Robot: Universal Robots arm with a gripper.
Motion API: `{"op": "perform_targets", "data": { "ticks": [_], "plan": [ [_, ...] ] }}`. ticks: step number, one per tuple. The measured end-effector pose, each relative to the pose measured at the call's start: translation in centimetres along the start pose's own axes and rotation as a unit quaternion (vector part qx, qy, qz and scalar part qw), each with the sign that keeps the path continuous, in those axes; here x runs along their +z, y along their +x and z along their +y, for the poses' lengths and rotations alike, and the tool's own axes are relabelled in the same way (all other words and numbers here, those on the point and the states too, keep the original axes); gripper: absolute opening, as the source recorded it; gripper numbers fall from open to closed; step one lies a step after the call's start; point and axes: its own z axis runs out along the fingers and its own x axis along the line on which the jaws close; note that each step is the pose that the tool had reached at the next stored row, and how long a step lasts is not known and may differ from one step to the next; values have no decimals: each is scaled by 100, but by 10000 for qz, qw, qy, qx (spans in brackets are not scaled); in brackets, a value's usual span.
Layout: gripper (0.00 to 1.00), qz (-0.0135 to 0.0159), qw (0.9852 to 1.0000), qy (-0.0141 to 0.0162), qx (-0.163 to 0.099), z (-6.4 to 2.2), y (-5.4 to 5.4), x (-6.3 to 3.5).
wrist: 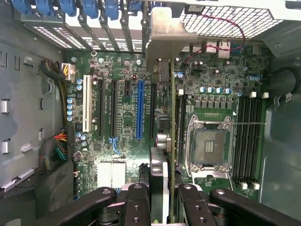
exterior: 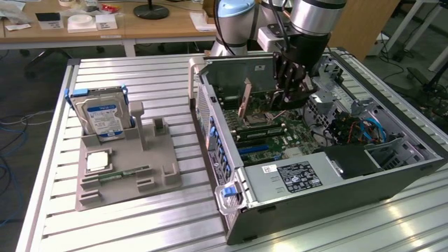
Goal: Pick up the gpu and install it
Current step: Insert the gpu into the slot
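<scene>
Inside the open computer case (exterior: pixel 392 173), the hand (exterior: pixel 289 97) grips the gpu (exterior: pixel 245 100) edge-on above the motherboard (exterior: pixel 273 137).

Seen from the wrist, the card (wrist: pixel 172 136) runs as a thin vertical edge between the black fingers (wrist: pixel 136 202), which are clenched on it, and its silver end bracket (wrist: pixel 167 30) reaches the slotted back wall of the case. The card stands upright just beside the blue slot (wrist: pixel 139 109) and the processor socket (wrist: pixel 209 143); whether it is fully seated cannot be told. On the counter (exterior: pixel 147 220), toward the exterior view's left, a grey holder tray (exterior: pixel 129 176) sits well apart from the case, with a hard drive (exterior: pixel 103 118) standing upright in it and a small green memory stick (exterior: pixel 126 173) lying flat near its middle.
</scene>
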Motion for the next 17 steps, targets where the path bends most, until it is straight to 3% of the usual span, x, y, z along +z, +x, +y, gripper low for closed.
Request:
{"op": "perform_targets", "data": {
  "ticks": [17],
  "plan": [
    [28,-3,10000,2,-3,15,3,73]
  ]
}}
